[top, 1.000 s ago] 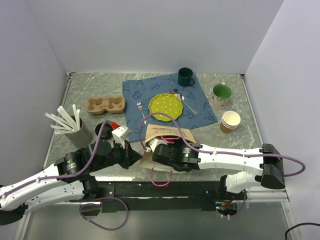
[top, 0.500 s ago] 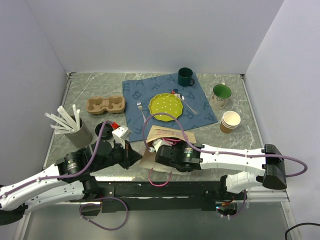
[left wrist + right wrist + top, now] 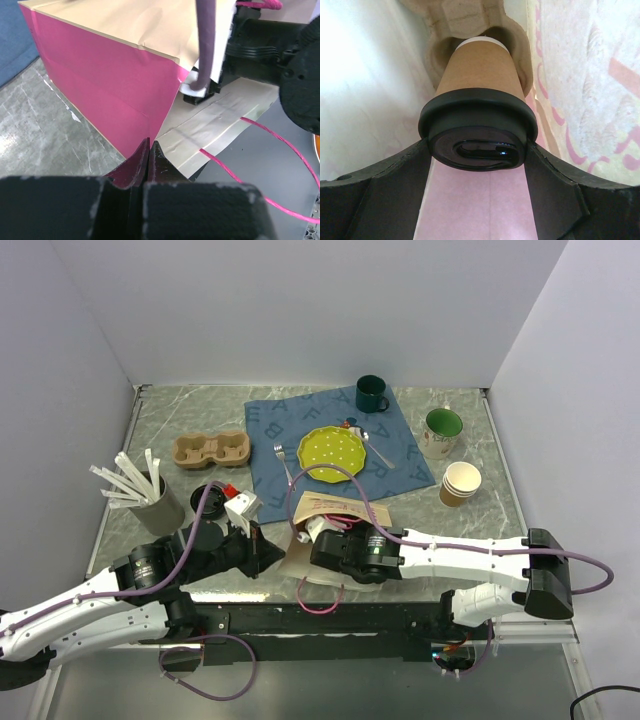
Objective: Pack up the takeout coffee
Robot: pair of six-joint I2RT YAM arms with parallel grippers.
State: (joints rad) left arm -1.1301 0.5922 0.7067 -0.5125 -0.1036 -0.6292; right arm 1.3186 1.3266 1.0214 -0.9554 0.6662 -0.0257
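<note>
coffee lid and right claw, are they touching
Touching: the right wrist view shows the right claw pressed against both sides of the coffee lid, no gap.

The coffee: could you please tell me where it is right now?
In the right wrist view, the coffee sits centre frame between the fingers of the right claw, its base seated in a pulp carrier inside the bag.

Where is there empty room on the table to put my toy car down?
Two bare patches: the back left corner of the table, behind the cup carrier and left of the blue cloth; and the right front, between the stack of paper cups and the right arm. Crowded: the cloth, with the green plate, and the front middle around the paper bag.
</note>
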